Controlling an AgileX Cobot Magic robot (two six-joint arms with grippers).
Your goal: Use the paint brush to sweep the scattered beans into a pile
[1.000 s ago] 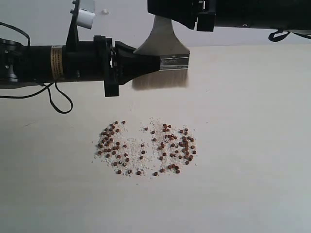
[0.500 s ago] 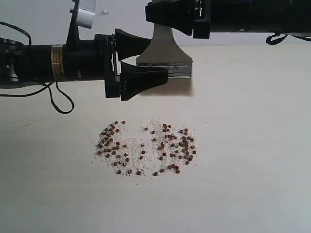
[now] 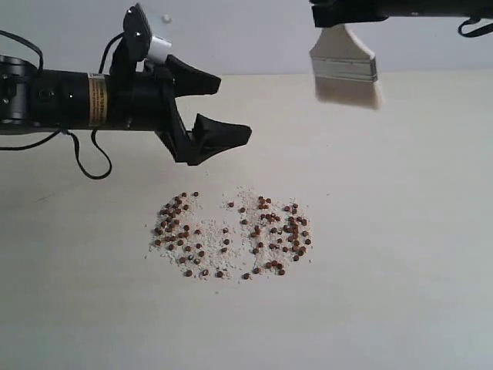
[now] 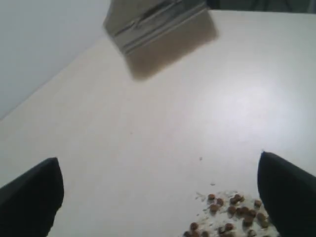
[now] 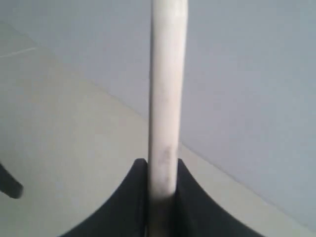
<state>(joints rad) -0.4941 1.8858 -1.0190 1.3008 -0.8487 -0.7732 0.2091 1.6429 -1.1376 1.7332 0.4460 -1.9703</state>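
The beans (image 3: 231,235) lie in a loose, wide patch on the pale table (image 3: 400,231), reddish-brown grains mixed with whitish crumbs; the left wrist view catches their edge (image 4: 232,212). The paint brush (image 3: 344,58) hangs bristles-down above the table's far right. My right gripper (image 3: 343,17) is shut on its pale handle (image 5: 168,74), the dark fingers pressing both sides (image 5: 162,167). My left gripper (image 3: 235,108) stands wide open and empty above and behind the beans. From its wrist (image 4: 157,159), the brush (image 4: 158,29) hangs well ahead, apart from it.
A black cable (image 3: 92,162) loops down from the left arm. The table's far edge meets a plain grey wall (image 3: 254,38). Bare tabletop surrounds the bean patch on all sides.
My left gripper has let go of the brush's ferrule, opened wide and tilted. My right gripper has carried the brush to the right, away from the left gripper.
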